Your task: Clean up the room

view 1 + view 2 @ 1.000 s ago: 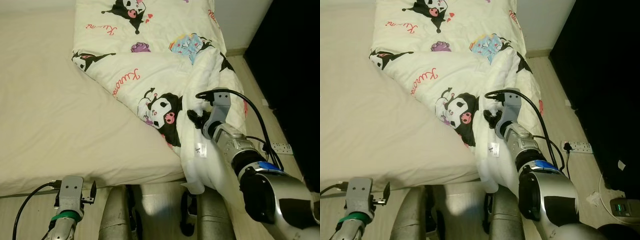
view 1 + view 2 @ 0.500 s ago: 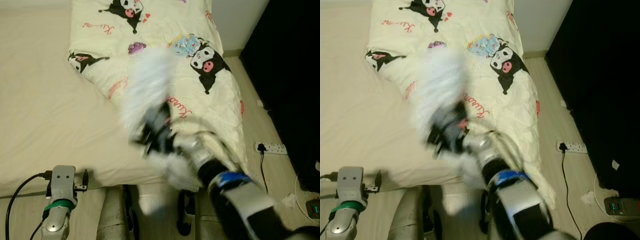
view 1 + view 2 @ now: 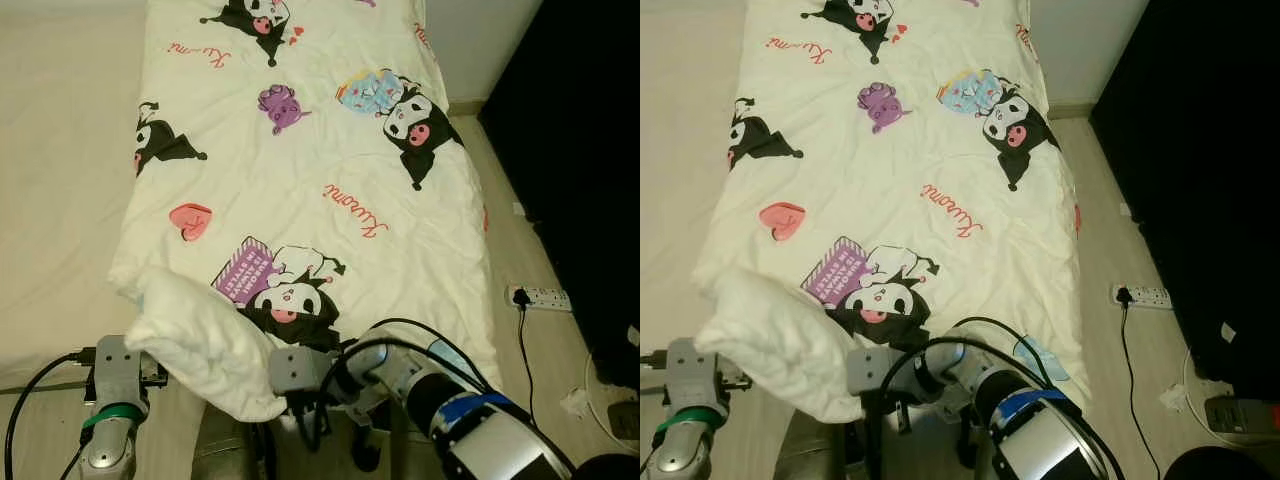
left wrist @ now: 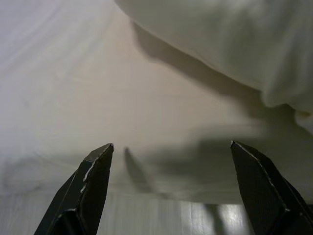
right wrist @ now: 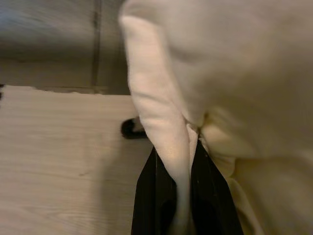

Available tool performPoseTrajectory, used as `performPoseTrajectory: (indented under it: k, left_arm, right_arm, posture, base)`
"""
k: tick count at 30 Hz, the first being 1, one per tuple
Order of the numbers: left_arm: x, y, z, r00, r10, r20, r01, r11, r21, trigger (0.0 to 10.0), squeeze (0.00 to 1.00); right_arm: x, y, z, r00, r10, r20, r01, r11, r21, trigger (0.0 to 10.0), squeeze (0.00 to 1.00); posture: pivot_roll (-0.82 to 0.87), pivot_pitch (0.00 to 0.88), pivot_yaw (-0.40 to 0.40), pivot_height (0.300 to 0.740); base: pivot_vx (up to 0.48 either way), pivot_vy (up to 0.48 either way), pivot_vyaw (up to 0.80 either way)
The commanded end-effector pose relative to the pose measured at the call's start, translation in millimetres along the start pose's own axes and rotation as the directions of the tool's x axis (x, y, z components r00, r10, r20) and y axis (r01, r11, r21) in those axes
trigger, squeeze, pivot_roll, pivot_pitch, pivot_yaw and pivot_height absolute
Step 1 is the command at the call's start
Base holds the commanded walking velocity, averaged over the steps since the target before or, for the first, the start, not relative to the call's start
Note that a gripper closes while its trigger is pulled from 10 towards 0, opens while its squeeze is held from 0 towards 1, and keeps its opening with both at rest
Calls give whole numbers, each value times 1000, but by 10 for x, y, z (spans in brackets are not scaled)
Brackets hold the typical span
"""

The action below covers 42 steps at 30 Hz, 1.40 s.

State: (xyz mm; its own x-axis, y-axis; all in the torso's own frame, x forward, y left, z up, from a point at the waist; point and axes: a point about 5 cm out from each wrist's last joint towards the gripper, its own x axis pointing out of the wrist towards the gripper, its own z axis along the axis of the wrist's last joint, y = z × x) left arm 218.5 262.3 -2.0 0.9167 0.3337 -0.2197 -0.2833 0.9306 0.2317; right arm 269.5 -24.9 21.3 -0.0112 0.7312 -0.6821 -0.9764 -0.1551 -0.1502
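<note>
quilt (image 3: 300, 150): cream cartoon-print one, spread flat over the right side of the bed, running down to the foot edge, right side draping toward the floor
quilt corner (image 3: 205, 345): the near-left corner is flipped back on itself so the plain white underside shows, a puffy fold hanging off the foot of the bed
right hand (image 5: 182, 196): down low at the foot of the bed, reaching across to the left, right under that folded corner; the wrist view shows both black fingers (image 5: 151, 196) pinched narrow with a strip of the white fabric clamped between them, so it's holding the quilt
left hand (image 4: 168, 161): fingers spread wide, nothing in them, parked at the bed's near edge just left of the folded corner; the white fold sits just beyond its tips, not touching
bed (image 3: 60, 180): bare beige sheet on the left half, uncovered
floor (image 3: 520, 260): light wood, along the right of the bed
power strip (image 3: 545, 297): white, lying on the floor right of the bed, a black cable plugged in
</note>
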Motion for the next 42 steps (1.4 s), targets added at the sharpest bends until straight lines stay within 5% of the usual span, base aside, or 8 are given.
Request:
performPoseTrajectory:
  k: [1,6,21,25,27,32,33,42]
  left_arm:
    - [-92,17,-160,997,8,-72,-7,1000,12,10000,0]
    - [-72,97,-150,997,45,-70,-39,996,84,10000,0]
    - [135,1583,1126,673,636,378,-728,661,183,10000,0]
    - [218,1449,1379,691,581,429,-672,736,84,10000,0]
    - [409,616,1426,898,170,407,-136,984,-111,10000,0]
    - [308,-142,1298,879,-251,406,344,922,-175,10000,0]
    - [217,-399,1026,866,-380,324,432,895,-106,10000,0]
    - [212,72,281,999,-32,39,25,986,164,10000,0]
  right_arm:
    - [6,38,-90,999,-33,-26,34,999,40,10000,0]
    - [-109,-89,-122,987,-160,22,154,974,163,10000,1000]
    - [-96,59,-27,937,-71,341,-68,923,379,10000,1000]
    - [-97,157,-79,930,-24,366,-129,912,389,10000,1000]
    - [-182,55,-93,894,-158,420,-81,863,499,10000,1000]
    - [-292,-100,-118,847,-326,420,3,793,610,10000,1000]
    - [-395,-216,-177,813,-447,373,87,727,681,10000,0]
    - [-664,-342,-348,740,-605,295,203,619,759,10000,0]
  posture:
    - [66,243,33,610]
    - [61,237,38,610]
    - [32,205,50,610]
    - [28,201,50,610]
    - [27,196,49,610]
    - [17,189,52,610]
    - [2,183,58,610]
    - [-13,172,61,610]
  base:
    - [0,0,0]
    - [0,0,0]
    - [0,0,0]
    - [0,0,0]
    - [0,0,0]
    - [0,0,0]
    - [0,0,0]
    - [0,0,0]
